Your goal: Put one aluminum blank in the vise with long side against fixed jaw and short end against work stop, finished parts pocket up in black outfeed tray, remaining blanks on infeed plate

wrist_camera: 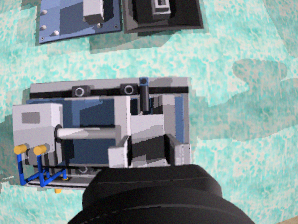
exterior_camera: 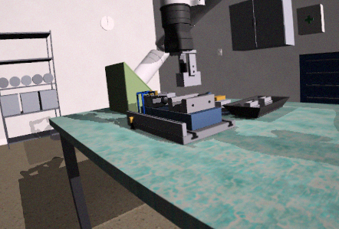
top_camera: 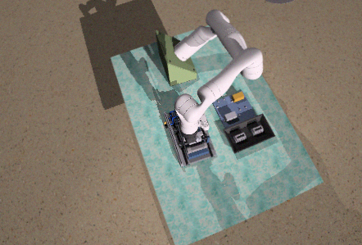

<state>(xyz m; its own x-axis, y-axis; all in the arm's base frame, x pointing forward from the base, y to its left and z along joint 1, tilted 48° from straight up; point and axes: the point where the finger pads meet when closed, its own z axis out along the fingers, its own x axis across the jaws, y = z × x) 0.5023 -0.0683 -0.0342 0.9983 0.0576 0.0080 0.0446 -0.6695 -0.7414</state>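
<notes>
My gripper [exterior_camera: 188, 67] hangs over the vise [exterior_camera: 180, 113] and is shut on a plain gray aluminum blank [exterior_camera: 189, 79], which it holds a little above the jaws. In the wrist view the fingers stand over the gap between the jaws of the vise [wrist_camera: 100, 132]. The infeed plate [top_camera: 230, 106] holds a yellow brass blank [top_camera: 237, 96] and a gray blank [top_camera: 230, 115]. The black outfeed tray [top_camera: 250, 135] holds two finished parts [top_camera: 239, 138], pocket up. In the top view my arm hides the gripper.
A green wedge block [top_camera: 174, 59] stands behind the vise. The tray [exterior_camera: 255, 105] lies to the right of the vise. Blue hoses [wrist_camera: 33, 165] sit at one end of the vise. A shelf rack [exterior_camera: 27, 86] stands off the table.
</notes>
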